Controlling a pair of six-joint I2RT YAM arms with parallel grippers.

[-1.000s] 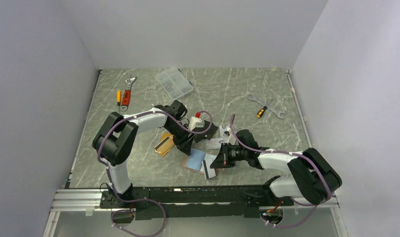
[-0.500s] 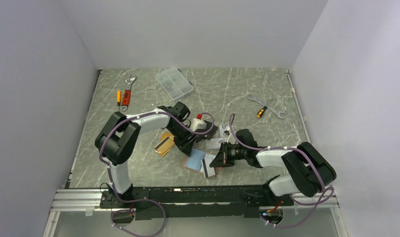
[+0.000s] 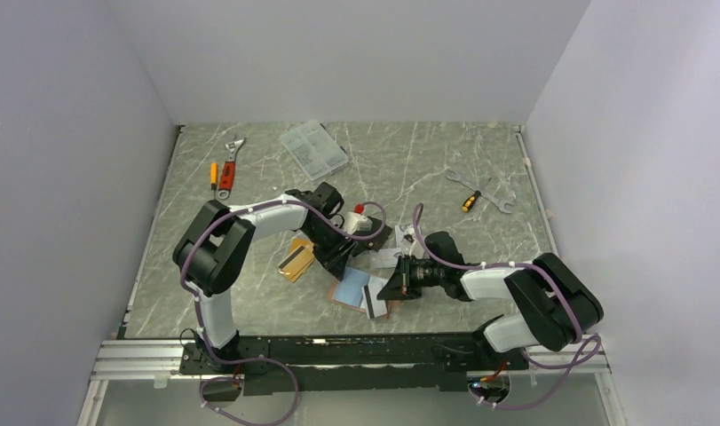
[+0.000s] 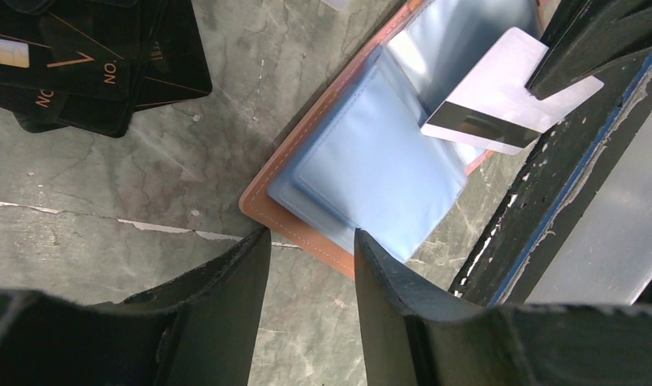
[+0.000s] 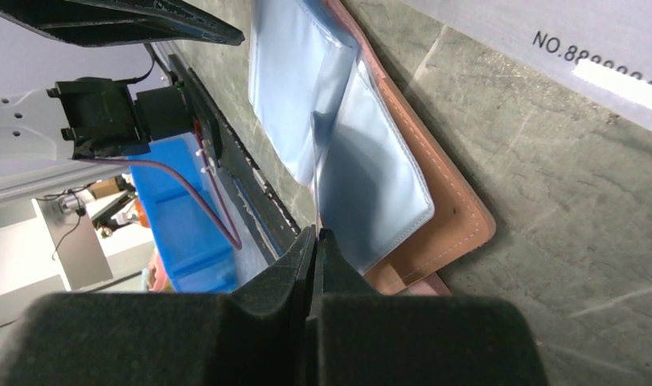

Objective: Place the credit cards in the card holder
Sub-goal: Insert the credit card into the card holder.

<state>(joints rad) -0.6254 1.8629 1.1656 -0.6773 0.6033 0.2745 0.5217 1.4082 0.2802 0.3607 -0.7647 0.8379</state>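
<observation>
Left wrist: open card holder (image 4: 371, 169) just beyond left end effector (image 4: 312, 240).

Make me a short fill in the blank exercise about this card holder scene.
The card holder lies ___, blue inside up.
The card pinched in the right claw is coloured ___.
The left claw holds ___.
In the top view, the orange card lies flat to the holder's ___.
Missing words: open; silver-grey; nothing; left.

In my left wrist view, my right gripper (image 4: 557, 68) hides part of 1 edge of the silver-grey card (image 4: 499, 104), and the card holder (image 4: 362, 169) runs off the top edge.
</observation>
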